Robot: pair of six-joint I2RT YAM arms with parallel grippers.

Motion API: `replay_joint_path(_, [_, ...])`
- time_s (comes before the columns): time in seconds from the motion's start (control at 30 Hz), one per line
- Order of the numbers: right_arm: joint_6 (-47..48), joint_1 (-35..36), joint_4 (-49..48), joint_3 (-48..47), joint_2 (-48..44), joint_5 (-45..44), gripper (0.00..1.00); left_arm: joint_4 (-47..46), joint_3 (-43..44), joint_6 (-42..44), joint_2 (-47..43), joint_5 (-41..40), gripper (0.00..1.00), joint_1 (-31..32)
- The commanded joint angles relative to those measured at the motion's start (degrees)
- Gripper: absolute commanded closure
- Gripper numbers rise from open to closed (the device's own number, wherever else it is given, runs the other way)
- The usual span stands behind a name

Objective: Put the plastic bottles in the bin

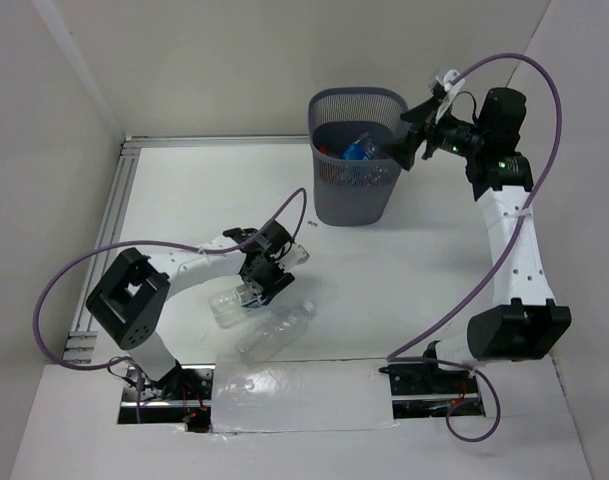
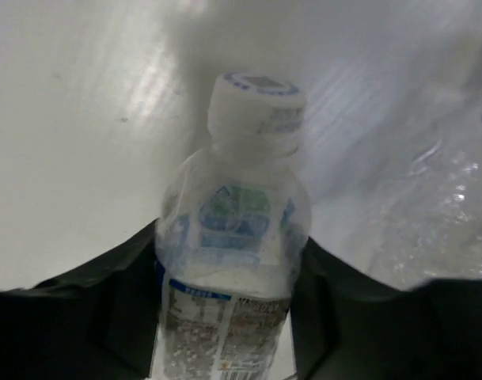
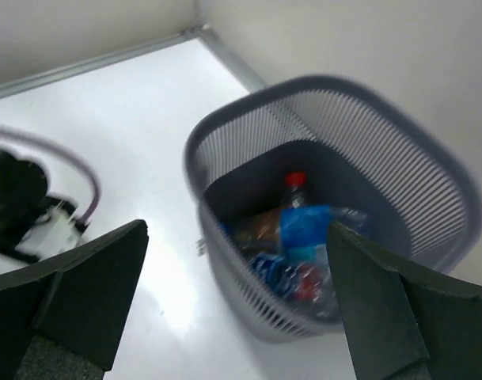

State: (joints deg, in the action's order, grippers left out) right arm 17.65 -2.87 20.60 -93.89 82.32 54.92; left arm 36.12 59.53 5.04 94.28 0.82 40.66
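Around a labelled bottle [image 2: 233,277] near the desk's near edge, the left gripper [image 1: 248,297] is closing on it; a clear bottle [image 1: 276,330] lies beside. At the far edge, the bin [image 1: 354,195] holds more bottles [image 3: 304,226], the right gripper [image 1: 399,140] open above its rim.

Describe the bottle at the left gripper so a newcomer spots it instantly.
Start at the near edge of the table, left of centre, where two clear bottles lie. It is the left bottle, between the fingers of the left gripper. Unlike its bare neighbour, it has a blue-printed label.
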Motion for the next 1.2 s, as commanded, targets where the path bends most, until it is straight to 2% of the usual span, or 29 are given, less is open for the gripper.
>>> replay_joint_path(0.0, [3.0, -1.5, 2.2, 5.9, -6.1, 6.9, 0.0, -0.2, 4.2, -1.7, -0.5, -6.7, 0.48, 0.1])
replay_joint_path(0.03, [4.4, -1.5, 2.8, 8.7, -7.1, 7.8, 0.04, -0.2, 4.7, -1.7, -2.7, -8.0, 0.57, 0.1])
replay_joint_path(0.07, [5.8, -1.5, 3.7, 9.9, -8.0, 10.1, 0.08, -0.8, 5.6, -2.2, -3.9, -8.9, 0.59, -0.4])
replay_joint_path(0.13, [12.6, -2.0, 9.2, 12.4, -10.3, 12.8, 0.41, -0.8, 10.2, -2.8, -5.9, -10.1, 0.62, -0.9])
replay_joint_path(0.17, [15.3, -2.0, 11.5, 13.3, -11.0, 14.4, 0.61, -0.8, 12.3, -3.3, -8.0, -10.1, 0.64, -1.5])
replay_joint_path(0.2, [20.5, -2.0, 13.7, 14.1, -12.5, 14.4, 0.9, -0.8, 16.5, -3.3, -8.8, -9.4, 0.65, -1.5])
replay_joint_path(0.23, [23.3, -2.0, 17.7, 16.2, -13.4, 15.1, 0.98, -0.8, 18.9, -3.9, -9.6, -8.6, 0.67, -2.0])
replay_joint_path(0.27, [26.5, -2.0, 20.2, 17.2, -14.3, 15.1, 1.0, -1.5, 21.4, -3.9, -10.3, -7.8, 0.72, -2.0])
replay_joint_path(0.3, [36.0, -2.0, 23.3, 18.3, -16.2, 15.1, 1.0, -2.5, 25.9, -3.9, -11.4, -5.7, 0.73, -2.0])
replay_joint_path(0.33, [40.2, -2.0, 27.9, 20.7, -17.2, 15.1, 0.92, -5.5, 28.0, -3.9, -11.9, -4.1, 0.74, -2.0])
replay_joint_path(0.37, [46.4, -1.5, 29.2, 22.3, -18.3, 14.6, 0.79, -7.4, 32.0, -4.6, -12.4, -1.5, 0.96, -2.0])
replay_joint_path(0.4, [48.7, -0.8, 30.3, 23.8, -20.7, 14.0, 0.61, -9.7, 33.7, -5.1, -12.5, -0.5, 0.98, -2.0])
replay_joint_path(0.43, [50.4, -0.8, 30.8, 27.0, -21.8, 12.9, 0.33, -15.0, 35.3, -5.1, -12.5, 1.3, 0.99, -2.0])
replay_joint_path(0.47, [51.1, -0.1, 30.1, 28.6, -23.0, 12.3, 0.27, -17.6, 36.8, -5.1, -12.5, 4.1, 0.99, -2.0])
replay_joint_path(0.57, [50.4, 1.9, 28.1, 33.2, -26.2, 10.7, 0.26, -27.3, 41.2, -6.6, -10.1, 7.7, 1.0, -2.5])
replay_joint_path(0.6, [50.4, 3.0, 28.1, 33.9, -26.2, 10.0, 0.26, -35.4, 41.2, -8.7, -9.2, 9.4, 1.0, -3.0])
replay_joint_path(0.67, [50.4, 4.2, 28.9, 35.1, -26.9, 9.4, 0.26, -44.5, 41.2, -10.3, -6.1, 11.7, 1.0, -3.0])
replay_joint_path(0.73, [50.9, 5.1, 29.8, 35.1, -26.9, 9.4, 0.26, -57.3, 40.4, -14.7, -3.3, 11.1, 0.97, -3.7])
replay_joint_path(0.8, [50.9, 5.8, 29.9, 36.3, -27.4, 8.8, 0.24, -62.3, 42.9, -17.7, 3.6, 10.5, 0.91, -4.5])
replay_joint_path(0.83, [50.3, 6.3, 29.9, 36.3, -27.9, 8.8, 0.21, -63.6, 46.9, -20.7, 6.3, 9.7, 0.88, -5.0])
replay_joint_path(0.9, [50.3, 7.0, 27.5, 37.8, -28.5, 7.0, 0.18, -63.6, 52.2, -22.4, 14.9, 8.1, 0.81, -5.0])
replay_joint_path(0.93, [49.0, 8.6, 26.7, 37.8, -28.5, 6.4, 0.18, -63.6, 57.2, -22.4, 17.5, 6.4, 0.72, -5.0])
replay_joint_path(1.0, [48.3, 9.6, 24.8, 39.5, -29.1, 4.6, 0.16, -61.7, 62.4, -22.4, 21.9, 4.1, 0.61, -5.0])
replay_joint_path(1.07, [48.3, 10.6, 24.1, 40.1, -29.1, 3.7, 0.1, -58.9, 68.7, -20.8, 26.5, -0.2, 0.3, -4.3])
replay_joint_path(1.1, [48.3, 11.4, 24.1, 40.7, -29.1, 3.2, 0.08, -57.0, 70.0, -20.0, 27.2, -1.2, 0.06, -4.3])
replay_joint_path(1.13, [48.3, 12.4, 24.1, 40.7, -29.1, 3.2, 0.04, -56.0, 71.5, -19.5, 27.2, -2.0, 0.0, -4.3])
replay_joint_path(1.17, [48.3, 13.1, 23.5, 41.3, -29.1, 3.2, 0.01, -55.5, 71.5, -18.9, 26.5, -2.1, 0.0, -4.9])
